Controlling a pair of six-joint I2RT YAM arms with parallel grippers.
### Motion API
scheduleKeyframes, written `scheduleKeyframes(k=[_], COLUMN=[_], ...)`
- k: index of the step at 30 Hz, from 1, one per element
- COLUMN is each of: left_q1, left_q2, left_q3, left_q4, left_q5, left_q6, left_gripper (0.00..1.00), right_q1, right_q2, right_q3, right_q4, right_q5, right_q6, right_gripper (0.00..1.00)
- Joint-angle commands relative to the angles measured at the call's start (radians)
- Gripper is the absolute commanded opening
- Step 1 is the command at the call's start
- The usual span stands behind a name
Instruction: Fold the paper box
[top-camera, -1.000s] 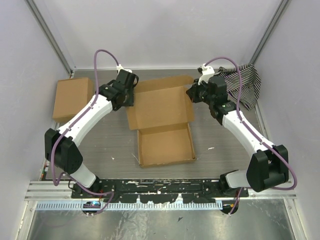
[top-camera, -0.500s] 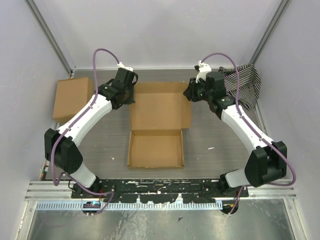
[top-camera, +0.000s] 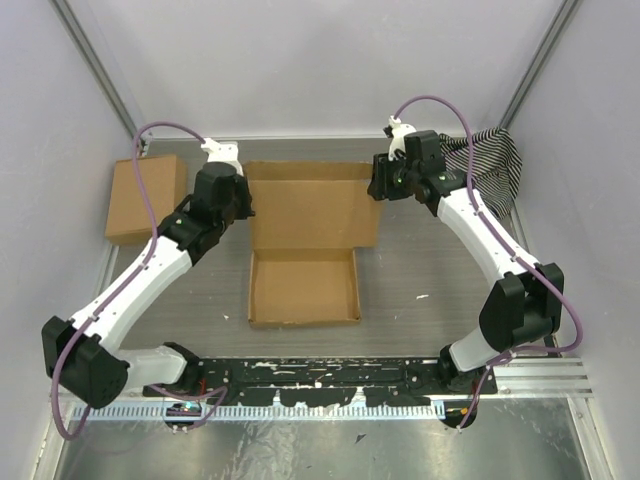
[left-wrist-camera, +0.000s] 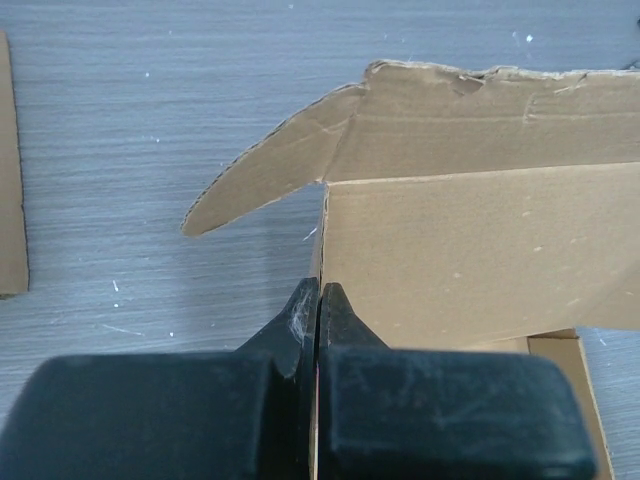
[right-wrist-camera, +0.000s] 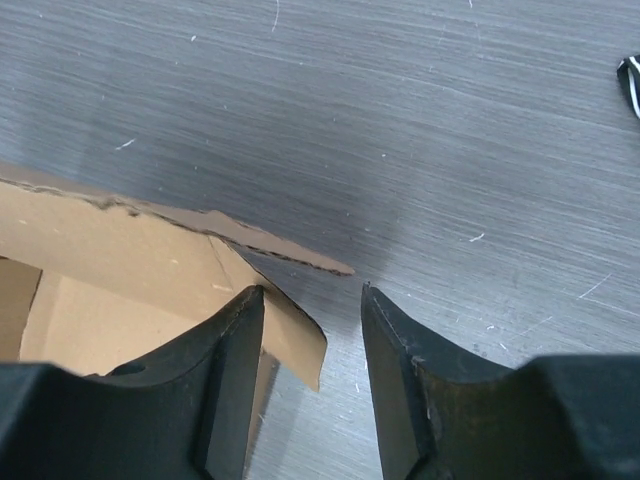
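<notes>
Two pincers flank the far half of the paper box (top-camera: 303, 288), which sits mid-bench (top-camera: 430, 270). Its shallow tray lies nearest the arm bases and its lid panel (top-camera: 312, 205) reaches away toward the back wall. The left pincer (top-camera: 243, 205) is clamped shut on the lid's left edge, just where the pointed side flap (left-wrist-camera: 270, 175) hinges off. In the left wrist view the crease runs straight into the closed fingers (left-wrist-camera: 300, 320). The right pincer (top-camera: 378, 186) stands open at the lid's far right corner. The matching flap (right-wrist-camera: 295, 340) pokes into its gap, ungripped.

The step in hand looks to be turning in the lid's side flaps before the lid closes over the tray. To do it well, the right pincer should close on its flap near the crease, not the tip, so the fold follows the score. Both sides ought to move evenly, since a lopsided pull would likely twist the lid or drag the tray.

A ready-formed brown box (top-camera: 145, 198) on the left and a striped cloth (top-camera: 495, 170) on the right lie well apart from the work.
</notes>
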Motion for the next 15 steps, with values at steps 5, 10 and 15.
scheduleKeyframes(k=[5,10,15], left_q1=[0.004,0.005,0.005], left_q2=[-0.112,-0.111,-0.102], left_q3=[-0.128,-0.141,-0.137], left_q4=[0.233,0.250,0.276], left_q5=[0.017,0.033,0.046], left_q6=[0.002,0.002,-0.006], left_gripper=[0.00,0.00,0.00], right_q1=[-0.001,0.000,0.021], right_q2=[-0.039,-0.027,-0.034], right_q3=[0.013,0.014,0.011], right_q4=[0.006,0.016,0.051], right_q5=[-0.115,-0.171,-0.103], right_q6=[-0.023,-0.007,0.036], right_gripper=[0.43,0.28,0.10])
